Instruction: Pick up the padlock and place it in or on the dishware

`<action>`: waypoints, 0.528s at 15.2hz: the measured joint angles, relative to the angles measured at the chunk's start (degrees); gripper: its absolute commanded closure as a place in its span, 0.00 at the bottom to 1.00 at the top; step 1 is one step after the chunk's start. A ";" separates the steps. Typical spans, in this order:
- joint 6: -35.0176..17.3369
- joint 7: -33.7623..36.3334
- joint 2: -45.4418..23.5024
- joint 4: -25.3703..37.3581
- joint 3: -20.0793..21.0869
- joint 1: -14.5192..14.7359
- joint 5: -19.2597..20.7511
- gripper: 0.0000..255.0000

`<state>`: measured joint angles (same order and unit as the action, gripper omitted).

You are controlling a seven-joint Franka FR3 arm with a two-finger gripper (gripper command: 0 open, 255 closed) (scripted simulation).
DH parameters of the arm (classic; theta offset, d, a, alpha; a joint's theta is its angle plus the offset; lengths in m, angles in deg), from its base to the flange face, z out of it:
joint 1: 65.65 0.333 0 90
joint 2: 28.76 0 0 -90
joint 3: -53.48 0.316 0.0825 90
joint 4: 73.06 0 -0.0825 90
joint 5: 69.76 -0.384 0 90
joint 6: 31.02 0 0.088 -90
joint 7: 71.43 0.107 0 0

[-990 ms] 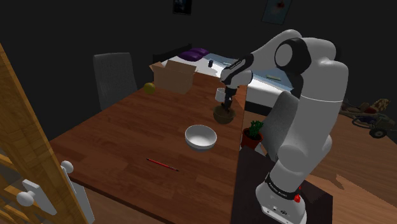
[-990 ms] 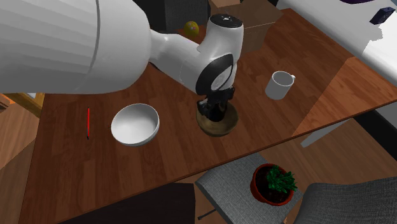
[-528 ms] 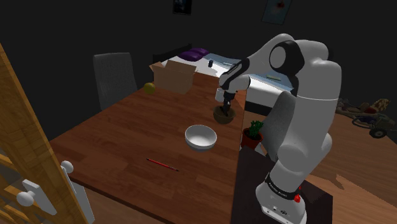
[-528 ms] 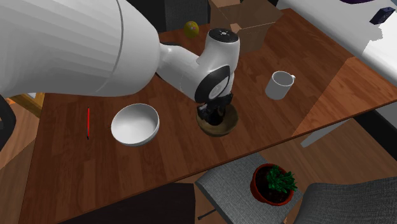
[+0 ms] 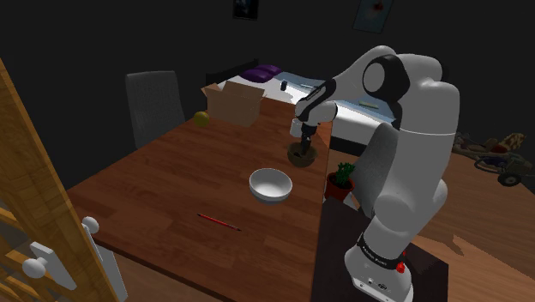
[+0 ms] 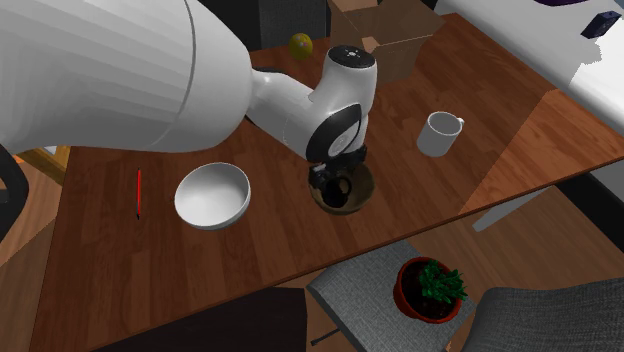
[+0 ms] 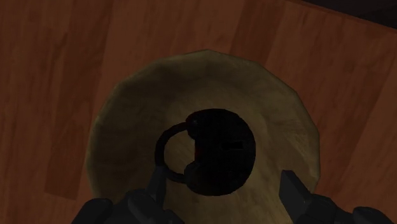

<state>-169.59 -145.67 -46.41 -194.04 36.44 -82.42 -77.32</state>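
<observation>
A black padlock with a thin round shackle lies at the bottom of a brown bowl. That bowl stands near the table edge closest to the stand, near the middle of the second exterior view. My gripper hangs just over the bowl, fingers spread apart on either side of the padlock. One fingertip is near the shackle, the other stands apart from the lock body. In the shoulder view the gripper dips into the bowl.
A white bowl sits on the wooden table beside the brown one. A white mug, a red pen, a cardboard box and a yellow fruit also stand there. A potted plant rests on a chair.
The gripper came down into the brown bowl with the padlock, then its fingers spread; the padlock now rests loose in the bowl.
</observation>
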 measured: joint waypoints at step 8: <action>4.68 1.37 3.56 1.37 -0.69 0.66 1.79 0.00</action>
<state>-164.91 -144.30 -42.84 -192.67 35.75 -81.76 -75.53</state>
